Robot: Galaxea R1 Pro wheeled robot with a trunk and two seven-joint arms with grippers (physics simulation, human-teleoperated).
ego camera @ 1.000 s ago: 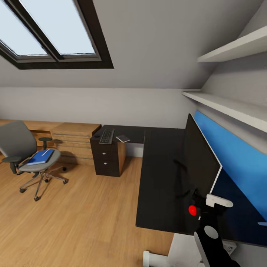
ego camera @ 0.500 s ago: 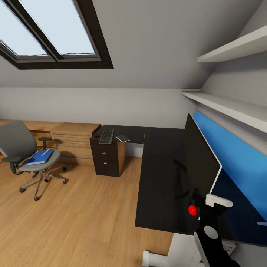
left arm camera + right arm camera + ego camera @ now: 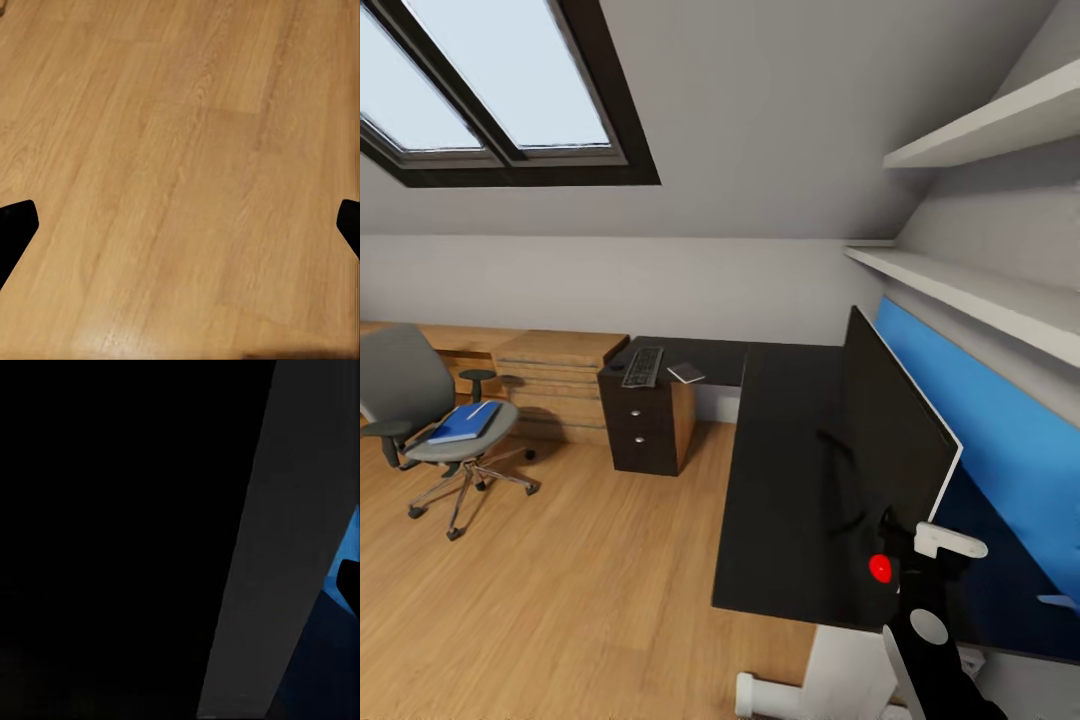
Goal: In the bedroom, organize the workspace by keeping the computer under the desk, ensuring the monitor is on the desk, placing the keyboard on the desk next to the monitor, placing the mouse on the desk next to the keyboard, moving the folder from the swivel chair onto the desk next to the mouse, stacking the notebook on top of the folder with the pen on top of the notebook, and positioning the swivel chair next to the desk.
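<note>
Monitor point(image 3: 890, 450) first: where?

Upright on the glossy black counter point(image 3: 780, 480), at its near end, seen almost edge-on from the head view, black face out and a red dot at the lower corner. Backs onto the blue wall panel point(image 3: 1000, 440).

And the right pincer point(image 3: 926, 548)?

Up against the monitor's lower corner, at the end of the right arm point(image 3: 930, 650). Cannot tell whether spread or pinching: from the right wrist, just a black expanse, a grey band, a sliver of blue and one dark fingertip point(image 3: 349, 585).

Left pincer point(image 3: 180, 225)?

Spread wide, with nothing between the two dark fingertips, above bare wood floor point(image 3: 187, 135).

Keyboard point(image 3: 643, 366), mouse point(image 3: 617, 364)?

Both on the far wing of the counter, over the dark drawer unit point(image 3: 645, 425), well apart from the monitor. Mouse just beside the keyboard, on the cabinet side. Notebook point(image 3: 686, 373) flat near the keyboard's other side.

Folder point(image 3: 464, 423)?

Lying on the seat of the swivel chair point(image 3: 400, 385), with the pen point(image 3: 484, 410) on top. Chair out on the floor, well apart from the counter, in front of the low wood cabinets point(image 3: 555, 375).
</note>
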